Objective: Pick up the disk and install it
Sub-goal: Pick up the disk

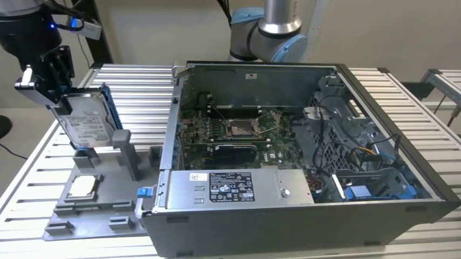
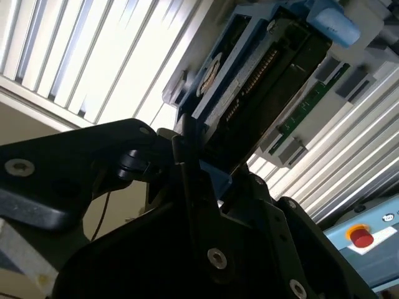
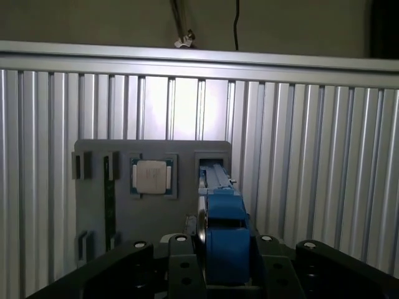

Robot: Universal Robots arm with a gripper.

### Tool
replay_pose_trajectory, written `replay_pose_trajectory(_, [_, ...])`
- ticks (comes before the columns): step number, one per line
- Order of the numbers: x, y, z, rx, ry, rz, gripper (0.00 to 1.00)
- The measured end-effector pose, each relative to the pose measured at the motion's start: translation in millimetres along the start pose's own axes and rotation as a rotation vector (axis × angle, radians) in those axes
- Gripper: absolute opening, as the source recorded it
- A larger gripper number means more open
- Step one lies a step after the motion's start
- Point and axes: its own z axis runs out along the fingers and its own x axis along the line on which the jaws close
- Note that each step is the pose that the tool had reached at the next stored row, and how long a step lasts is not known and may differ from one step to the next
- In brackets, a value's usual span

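While clamped on the upper end of the disk [image 1: 90, 124], the gripper [image 1: 56, 100] stands at the exterior view's left, its jaws closed down to the thickness of the drive and its blue carrier frame [image 1: 108, 110]. The disk hangs on edge, slightly tilted, with its white label facing the exterior view. In the first wrist view a black finger [image 3: 181, 265] sits on each side of the blue frame. The lower end of the disk is just above the slotted holder of the grey fixture tray [image 1: 108, 202]. It appears to be clear of the slot, but the contact line is partly hidden, so this cannot be told for certain. Near that holder, a small square chip [image 1: 81, 187] lies flat in a recess of the same tray. The tray rests on the slatted aluminium bench [image 1: 137, 89]. Just beside the tray, toward the exterior view's right, stands the open computer case [image 1: 303, 226]. Inside it, a grey labelled power-supply box [image 1: 230, 186] runs along the near wall. The motherboard [image 1: 230, 129] lies behind that box, and a drive cage [image 1: 367, 189] with blue fittings occupies the corner at the exterior view's right.
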Motion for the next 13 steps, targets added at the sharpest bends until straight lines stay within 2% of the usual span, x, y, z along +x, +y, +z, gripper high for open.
replay_pose_trajectory(6, [0.0, 0.1, -10.5, 0.0000, 0.0000, 0.000, 0.00])
replay_pose_trajectory(13, [-0.1, 0.4, -25.7, 0.0000, 0.0000, 0.000, 0.00])
